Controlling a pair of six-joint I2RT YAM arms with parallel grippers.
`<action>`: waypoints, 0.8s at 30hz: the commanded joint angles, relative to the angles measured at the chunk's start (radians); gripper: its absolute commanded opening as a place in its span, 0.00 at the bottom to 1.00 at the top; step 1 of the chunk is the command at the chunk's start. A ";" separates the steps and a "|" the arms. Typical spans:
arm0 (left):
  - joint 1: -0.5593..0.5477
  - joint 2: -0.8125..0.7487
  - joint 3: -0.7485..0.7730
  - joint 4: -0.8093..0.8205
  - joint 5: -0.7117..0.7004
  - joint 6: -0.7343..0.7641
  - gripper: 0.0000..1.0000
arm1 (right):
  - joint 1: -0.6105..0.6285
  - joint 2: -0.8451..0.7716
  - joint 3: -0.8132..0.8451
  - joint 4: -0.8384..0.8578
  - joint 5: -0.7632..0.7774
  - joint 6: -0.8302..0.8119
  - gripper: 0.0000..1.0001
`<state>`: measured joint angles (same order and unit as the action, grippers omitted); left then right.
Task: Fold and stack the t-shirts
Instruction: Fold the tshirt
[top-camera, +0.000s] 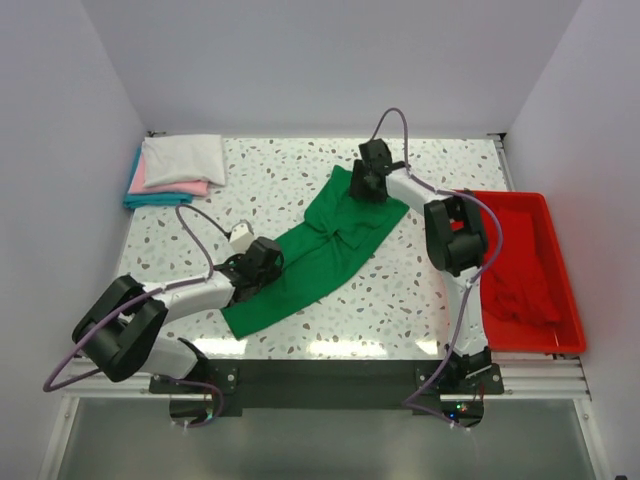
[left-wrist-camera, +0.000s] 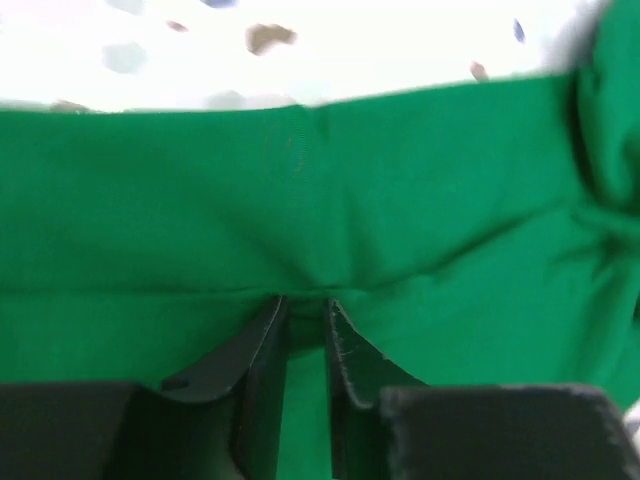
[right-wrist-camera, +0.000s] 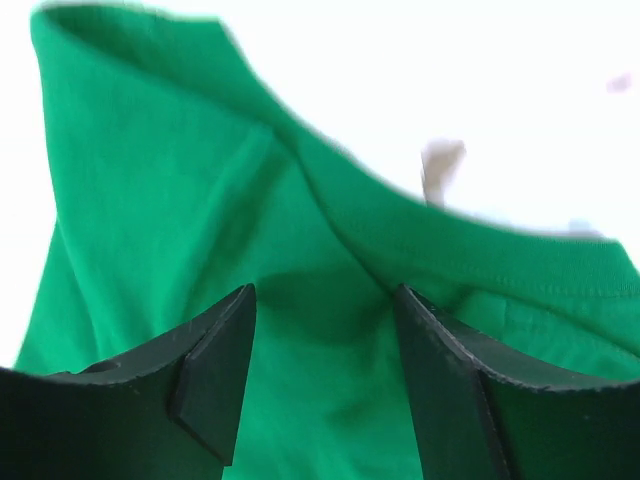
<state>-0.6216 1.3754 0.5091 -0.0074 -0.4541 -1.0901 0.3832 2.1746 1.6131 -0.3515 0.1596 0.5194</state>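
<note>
A bright green t-shirt (top-camera: 320, 255) lies partly folded in a long diagonal band across the middle of the speckled table. My left gripper (top-camera: 262, 265) is at its left edge, low on the cloth. In the left wrist view the jaws (left-wrist-camera: 305, 305) stand narrowly apart over the green cloth (left-wrist-camera: 300, 180). My right gripper (top-camera: 368, 182) is over the shirt's far end. In the right wrist view it (right-wrist-camera: 322, 295) is partly open just above the cloth (right-wrist-camera: 150, 180), next to the ribbed collar (right-wrist-camera: 520, 265). A folded stack sits at the far left: white (top-camera: 183, 158) on pink (top-camera: 175, 187) on teal (top-camera: 150, 200).
A rigid red tray (top-camera: 572, 290) stands along the right edge of the table with a crumpled red cloth (top-camera: 520, 290) in it. White walls close in the table on the left, back and right. The arms' bases are at the near edge.
</note>
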 joint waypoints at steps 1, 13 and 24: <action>-0.053 0.019 0.092 -0.138 -0.012 -0.033 0.33 | -0.010 0.128 0.241 -0.153 -0.022 -0.117 0.62; -0.004 -0.059 0.250 -0.307 -0.230 0.215 0.40 | 0.002 -0.117 0.111 -0.184 0.123 -0.128 0.72; 0.056 0.054 0.186 -0.243 0.012 0.294 0.24 | 0.026 -0.223 -0.209 -0.058 0.021 -0.052 0.71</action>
<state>-0.5678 1.4525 0.7280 -0.2691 -0.4847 -0.8162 0.4023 1.9438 1.4456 -0.4595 0.2111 0.4435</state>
